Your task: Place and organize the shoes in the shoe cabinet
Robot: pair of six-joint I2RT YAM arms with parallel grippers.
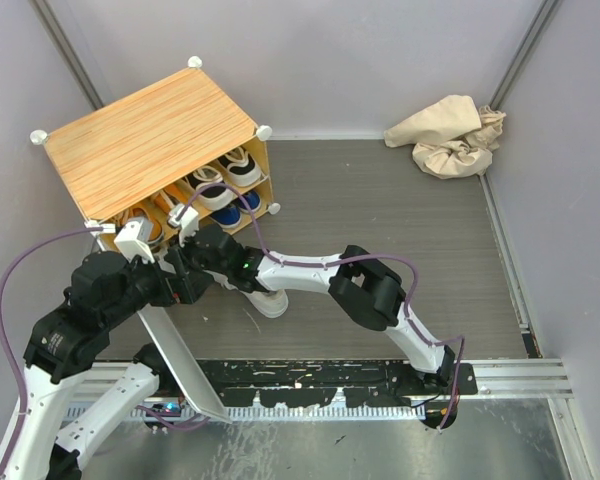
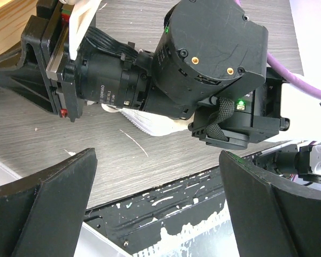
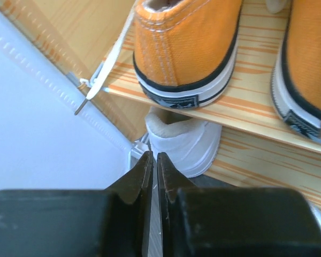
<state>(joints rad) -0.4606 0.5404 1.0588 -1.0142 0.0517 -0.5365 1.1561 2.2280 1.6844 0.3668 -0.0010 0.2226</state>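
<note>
**A:** Right wrist view first. Where, relative to the right gripper [image 3: 152,160]?

**B:** Just beyond its tips, heel-on: a white sneaker [image 3: 184,142], tucked on the lower level of the shoe cabinet [image 3: 251,107]. Touching or not, impossible to tell.

**A:** Jaws?

**B:** Pressed together, only a hairline slit, nothing between.

**A:** And above?

**B:** Two orange sneakers [image 3: 187,43] on the striped shelf, heels outward. White soles with a black stripe, and a lace end [image 3: 104,69] dangling over the edge at left.

**A:** From top external?

**B:** Cabinet at far left, wood-grain top, white corner knobs. Black-and-white pair [image 1: 238,165] in the right-hand compartments, blue ones [image 1: 245,205] below. Second white sneaker [image 1: 272,303] out on the floor [image 1: 380,220], under the right forearm [image 1: 300,272].

**A:** Left gripper [image 2: 158,155]?

**B:** Spread wide, empty, hanging above that floor sneaker and the right arm.
</note>
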